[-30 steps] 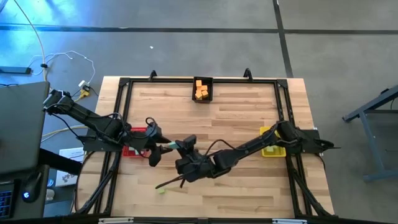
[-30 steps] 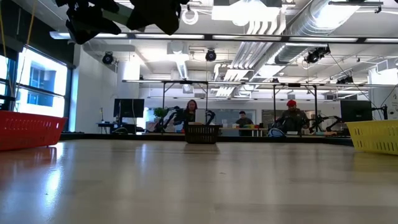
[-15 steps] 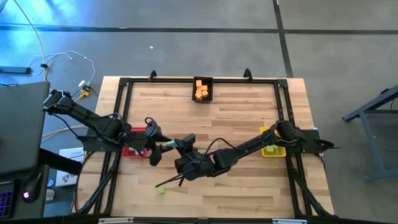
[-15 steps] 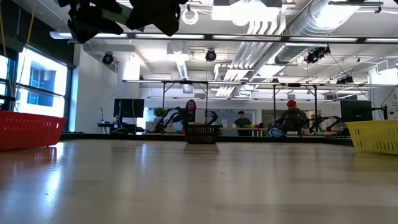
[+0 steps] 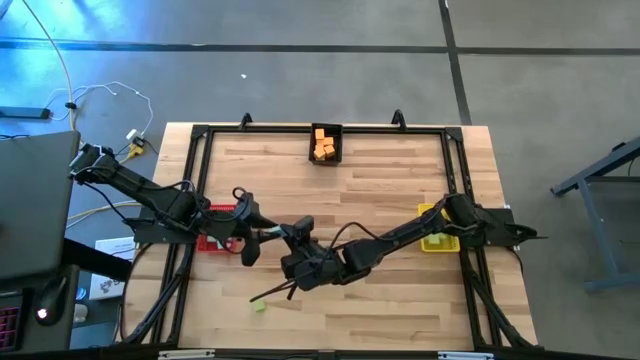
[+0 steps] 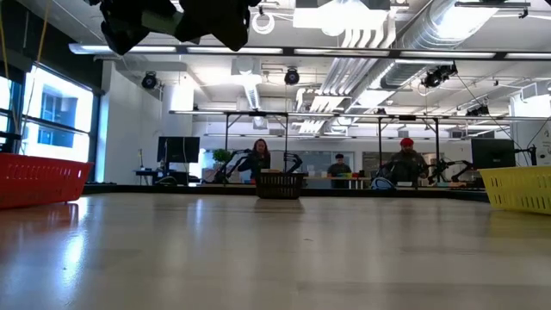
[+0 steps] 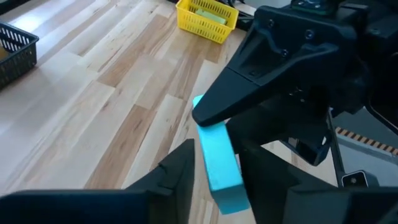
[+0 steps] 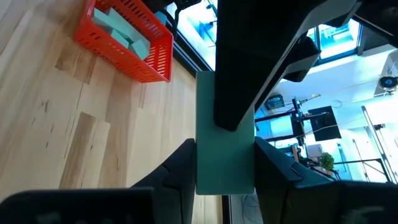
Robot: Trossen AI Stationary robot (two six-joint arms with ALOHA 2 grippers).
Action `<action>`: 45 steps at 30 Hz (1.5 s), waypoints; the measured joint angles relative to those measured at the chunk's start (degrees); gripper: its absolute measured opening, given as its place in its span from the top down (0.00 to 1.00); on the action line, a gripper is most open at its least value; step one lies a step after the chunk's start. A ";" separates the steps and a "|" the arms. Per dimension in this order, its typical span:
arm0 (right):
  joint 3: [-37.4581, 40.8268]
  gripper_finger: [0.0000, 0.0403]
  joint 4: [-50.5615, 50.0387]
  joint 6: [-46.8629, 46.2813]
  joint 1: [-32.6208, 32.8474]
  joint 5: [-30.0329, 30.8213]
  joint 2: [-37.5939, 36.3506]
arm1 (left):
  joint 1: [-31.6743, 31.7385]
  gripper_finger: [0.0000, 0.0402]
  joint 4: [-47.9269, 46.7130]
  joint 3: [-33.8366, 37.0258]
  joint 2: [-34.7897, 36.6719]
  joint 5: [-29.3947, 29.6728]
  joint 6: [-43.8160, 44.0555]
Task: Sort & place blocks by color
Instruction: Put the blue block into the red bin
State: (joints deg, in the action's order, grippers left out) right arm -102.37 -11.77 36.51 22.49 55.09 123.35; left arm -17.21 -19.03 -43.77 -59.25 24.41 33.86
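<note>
I'm watching a handover in mid-air over the table (image 5: 400, 180), near its left side and toward the front edge, so my worry is the teal block (image 7: 217, 158) dropping. Both grippers are pinching the same small piece from opposite ends; if the two arms pull apart unevenly, or one lets go before the other has a firm hold, I judge the block will twist out and fall to the wood, possibly bouncing well away from the red bin (image 5: 214, 243) at the left edge.

The left gripper (image 7: 214, 171) is closing narrowly around the near end of the block, its fingers (image 7: 177, 174) sitting on either side of it; whether they are pressing yet I cannot tell.

The right gripper (image 8: 225, 168) is clamping the same block between its own fingers, narrow and tight, with the other arm's claw coming in over the far end.

Other teal blocks are lying in the red bin, a yellow-green block (image 5: 259, 306) is lying loose near the front edge, orange blocks (image 5: 322, 145) are sitting in the black bin (image 5: 326, 159) at the back edge, and the yellow bin (image 5: 436, 240) is standing at the right edge.
</note>
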 joint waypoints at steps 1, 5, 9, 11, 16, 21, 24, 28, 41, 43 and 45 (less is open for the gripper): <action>0.00 0.76 0.00 0.00 -0.01 0.00 0.00 | 0.00 0.75 0.00 0.00 0.01 -0.06 -0.01; 0.00 0.76 -0.04 0.22 0.01 0.34 0.00 | 0.00 0.82 -0.09 0.00 0.01 -0.15 -0.83; 0.00 0.76 -0.20 0.58 0.01 1.54 0.01 | 0.05 0.86 -0.15 0.00 0.01 -0.14 -1.26; 0.00 0.76 -0.20 0.59 0.02 1.70 0.04 | 0.07 0.88 -0.15 0.00 0.01 -0.19 -1.99; 0.00 0.71 -0.04 0.38 0.01 1.66 0.04 | 0.04 0.88 -0.19 0.00 0.01 -0.62 -3.35; 0.00 0.57 0.17 -0.98 0.01 1.70 0.04 | -0.02 0.89 -1.24 0.00 0.01 -0.57 -5.59; 0.00 0.53 0.13 -1.01 0.01 1.73 0.04 | -0.02 0.89 -2.52 0.00 0.01 -0.47 -5.56; -0.04 0.51 0.15 -1.78 0.01 1.95 0.02 | -0.01 0.89 -7.06 0.02 -0.01 0.91 -4.82; -0.07 0.50 0.02 -5.22 0.04 1.89 0.02 | -0.20 0.89 -24.52 0.02 -0.01 4.10 7.47; -0.07 0.50 0.01 -5.22 0.04 1.88 0.02 | -0.20 0.89 -28.81 0.02 -0.01 5.47 9.90; -0.07 0.50 -0.29 -5.41 0.04 1.86 0.02 | -0.22 0.89 -32.87 0.02 -0.01 6.91 13.20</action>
State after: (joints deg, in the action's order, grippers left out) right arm -102.43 -12.06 31.10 22.52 56.95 123.37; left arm -17.43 -51.90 -43.75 -59.27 31.32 47.06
